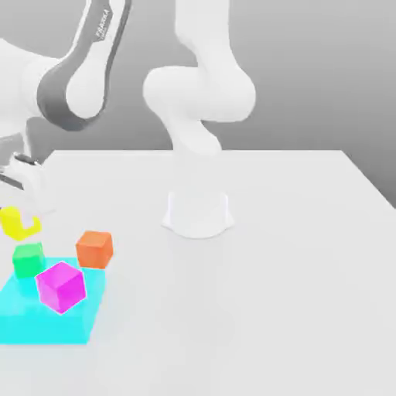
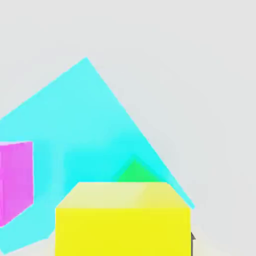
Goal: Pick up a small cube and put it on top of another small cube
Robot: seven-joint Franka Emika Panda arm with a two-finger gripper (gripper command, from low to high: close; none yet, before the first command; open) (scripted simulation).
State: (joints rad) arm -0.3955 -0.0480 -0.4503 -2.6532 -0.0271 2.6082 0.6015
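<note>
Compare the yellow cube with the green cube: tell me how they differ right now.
Colour: the yellow cube is bright yellow, the green cube is green.
Support: the yellow cube is off the surface at the gripper, above the green cube, which rests at the edge of the cyan mat.
Visibility: in the hand view the yellow cube is in front and covers most of the green cube.
Shared: both are small, plain cubes of similar size.

At the exterior view's lower left, a flat mat (image 1: 46, 317) lies on the tabletop (image 1: 271, 271). The big cube (image 1: 61, 287) sits on the mat, with the green cube (image 1: 29, 259) behind it to the left and another cube (image 1: 94, 249) behind it to the right. The yellow cube (image 1: 12, 223) hangs above the green cube, off the tabletop, below the end effector (image 1: 19, 186) at the left edge.
</note>
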